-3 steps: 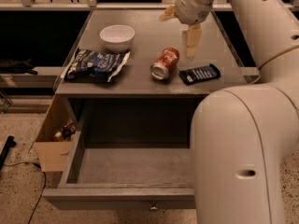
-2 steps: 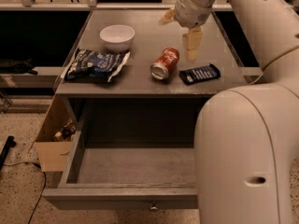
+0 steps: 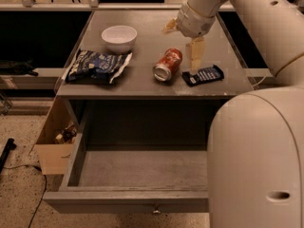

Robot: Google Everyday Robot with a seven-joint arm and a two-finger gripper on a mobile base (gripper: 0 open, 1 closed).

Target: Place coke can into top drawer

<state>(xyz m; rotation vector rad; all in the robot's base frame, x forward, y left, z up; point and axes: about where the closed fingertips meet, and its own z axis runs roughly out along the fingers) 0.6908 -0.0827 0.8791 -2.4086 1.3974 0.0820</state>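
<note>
The coke can (image 3: 168, 64) lies on its side on the countertop (image 3: 152, 23), silver end toward me. The top drawer (image 3: 124, 200) below the counter is pulled out, and its inside holds nothing. My gripper (image 3: 183, 42) hangs over the counter just right of and behind the can, between it and the dark blue snack bar (image 3: 204, 75). Its fingers (image 3: 195, 55) are spread, with nothing between them; one points down beside the can without touching it.
A white bowl (image 3: 119, 37) stands at the back left of the counter. A crumpled blue-and-white chip bag (image 3: 97, 65) lies in front of it. An open cardboard box (image 3: 56, 144) stands on the floor left of the drawer. My white arm body (image 3: 256, 160) fills the lower right.
The gripper has come down a little toward the counter beside the can. The can, the bar and the drawer have not moved.
</note>
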